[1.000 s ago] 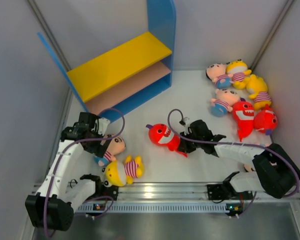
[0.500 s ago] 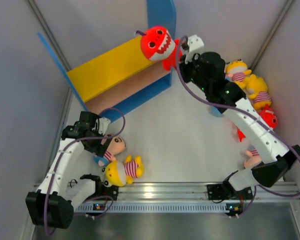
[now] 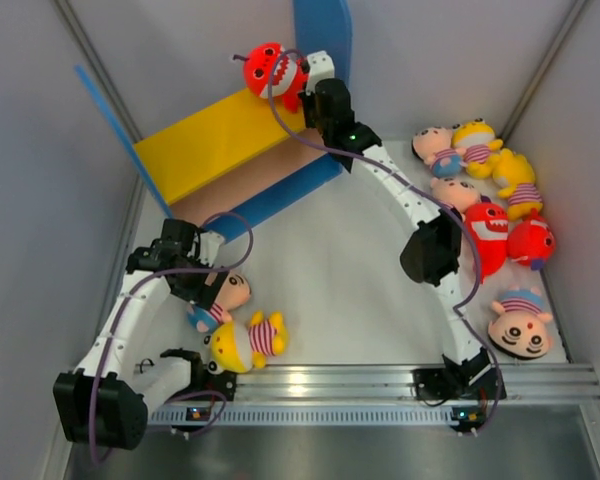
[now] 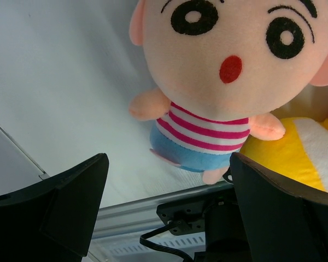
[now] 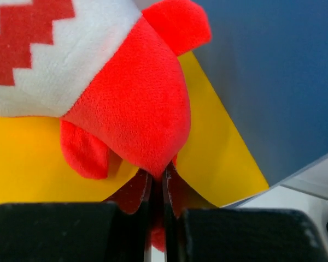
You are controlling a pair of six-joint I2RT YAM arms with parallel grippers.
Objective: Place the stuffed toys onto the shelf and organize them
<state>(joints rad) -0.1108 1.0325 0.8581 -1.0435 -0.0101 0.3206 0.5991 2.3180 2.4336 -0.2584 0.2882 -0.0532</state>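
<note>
Right gripper (image 5: 157, 183) is clamped on the tail of the red shark (image 5: 132, 103), held just ahead of the fingers above the yellow top board (image 5: 213, 147) of the shelf (image 3: 325, 25). Soft and light, the plush is judged best pinched at such a narrow, squashable part.

Right arm (image 3: 410, 205) extended almost full length toward the far left, wrist raised. Right gripper (image 5: 157, 183) has its jaws pressed together on the tail end of the red shark (image 5: 136, 103). Left arm (image 3: 130, 310) folded sharply at the elbow along the left side, wrist angled downward, left gripper (image 4: 167, 204) with jaws spread wide.
</note>
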